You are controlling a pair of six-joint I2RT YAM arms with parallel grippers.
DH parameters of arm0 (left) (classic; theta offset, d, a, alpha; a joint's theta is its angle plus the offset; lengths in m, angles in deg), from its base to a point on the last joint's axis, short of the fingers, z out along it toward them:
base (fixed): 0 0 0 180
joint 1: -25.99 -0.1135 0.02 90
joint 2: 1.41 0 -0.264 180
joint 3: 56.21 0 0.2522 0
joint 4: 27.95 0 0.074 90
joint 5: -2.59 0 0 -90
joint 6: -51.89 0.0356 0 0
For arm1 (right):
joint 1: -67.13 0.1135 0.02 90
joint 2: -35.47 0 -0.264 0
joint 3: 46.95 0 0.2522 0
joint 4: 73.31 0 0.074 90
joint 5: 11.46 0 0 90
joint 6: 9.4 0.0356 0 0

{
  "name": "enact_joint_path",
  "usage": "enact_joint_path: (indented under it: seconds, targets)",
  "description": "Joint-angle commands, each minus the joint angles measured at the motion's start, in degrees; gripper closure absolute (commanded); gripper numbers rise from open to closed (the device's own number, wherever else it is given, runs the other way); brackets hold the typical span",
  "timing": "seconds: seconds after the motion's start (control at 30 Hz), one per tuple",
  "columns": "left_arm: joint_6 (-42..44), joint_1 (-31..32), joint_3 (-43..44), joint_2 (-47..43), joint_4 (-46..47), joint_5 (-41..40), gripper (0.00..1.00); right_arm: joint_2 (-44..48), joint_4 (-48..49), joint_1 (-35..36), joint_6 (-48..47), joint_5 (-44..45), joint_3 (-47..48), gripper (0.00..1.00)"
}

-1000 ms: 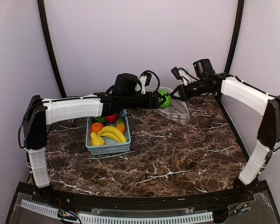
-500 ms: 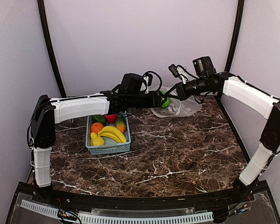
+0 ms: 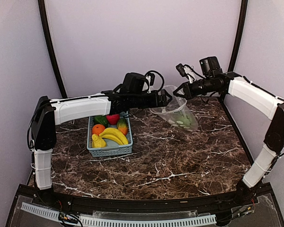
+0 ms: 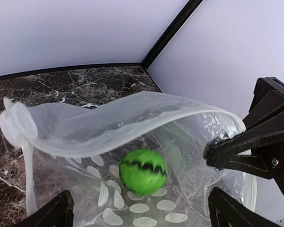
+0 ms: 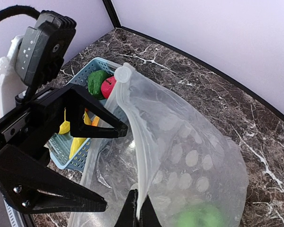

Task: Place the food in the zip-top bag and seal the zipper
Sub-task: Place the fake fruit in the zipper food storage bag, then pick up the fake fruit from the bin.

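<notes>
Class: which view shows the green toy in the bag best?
Left wrist: the green toy lies sharp and central in the zip-top bag. Right wrist shows it blurred at bottom; top external, only a faint patch.

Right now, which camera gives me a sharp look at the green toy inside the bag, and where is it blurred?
Left wrist view: the green toy is sharp and evenly lit inside the bag. Right wrist view: it is only a blurred green smudge at the bottom edge, behind the plastic. Top view: a faint green patch through the dotted plastic, too small for detail.
</notes>
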Motion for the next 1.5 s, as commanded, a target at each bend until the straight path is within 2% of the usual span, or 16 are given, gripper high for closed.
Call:
enact_joint_path:
  seconds: [0.0,0.17,0.27,0.33,0.4,0.43,0.5,0.53,0.6,0.63,0.7,0.93,1.07,1.17,1.23,1.47]
  targets:
    - [1.68,0.33,0.73,-4.35,1.26,3.08,0.01,-0.08,1.38,-0.31,-0.62,0.93,-0.31,1.00]
    - [6.03,0.28,-1.52,-8.18,4.10,11.01,0.01,-0.07,2.14,-1.22,-2.06,2.05,-1.76,1.00]
    - [10.42,0.31,-6.83,-12.40,4.36,11.06,0.01,0.28,2.59,-1.75,-3.24,3.03,-2.51,1.00]
    - [14.77,0.33,-12.37,-17.17,3.92,5.85,0.01,0.66,2.84,-2.46,-3.67,3.51,-2.82,1.00]
    - [17.77,0.20,-18.70,-22.31,2.25,-5.87,0.01,1.06,2.82,-3.23,-3.93,3.57,-2.97,1.00]
    - [17.96,-0.20,-21.17,-25.79,1.13,-15.95,0.01,1.31,2.78,-3.60,-4.25,3.49,-3.07,1.00]
    - [15.30,-2.85,-27.77,-30.46,-1.70,-25.82,0.01,2.13,2.82,-4.42,-5.32,4.13,-3.10,1.00]
    - [12.04,-4.73,-31.14,-31.82,-3.49,-26.21,0.01,2.59,2.86,-4.88,-5.86,4.58,-3.24,1.00]
    - [6.62,-11.81,-33.73,-34.82,-10.14,-20.56,0.01,3.48,2.91,-5.59,-6.49,4.76,-3.48,1.00]
    - [5.71,-15.73,-33.75,-35.83,-15.86,-15.80,0.01,3.85,2.88,-5.81,-6.61,4.72,-3.70,1.00]
    - [8.24,-18.25,-33.35,-37.04,-21.83,-12.83,0.01,4.69,2.95,-5.98,-6.72,4.32,-4.30,1.00]
    - [22.39,-18.56,-38.60,-47.14,-24.00,-17.36,0.01,6.07,2.60,-5.95,-7.54,2.79,-5.61,1.00]
    - [22.94,-18.63,-36.33,-49.59,-29.74,-32.15,0.01,7.37,2.34,-5.95,-8.36,2.79,-5.63,1.00]
    - [29.25,-18.65,-34.11,-49.07,-32.31,-29.24,0.01,8.01,2.55,-5.97,-8.85,2.80,-6.03,1.00]
    - [27.64,-18.65,-34.78,-49.86,-33.16,-24.98,0.01,8.14,2.56,-5.97,-9.16,3.22,-6.39,1.00]
    - [17.25,-18.65,-36.48,-48.99,-37.47,-12.21,0.30,8.30,3.24,-5.95,-9.71,4.17,-7.33,1.00]
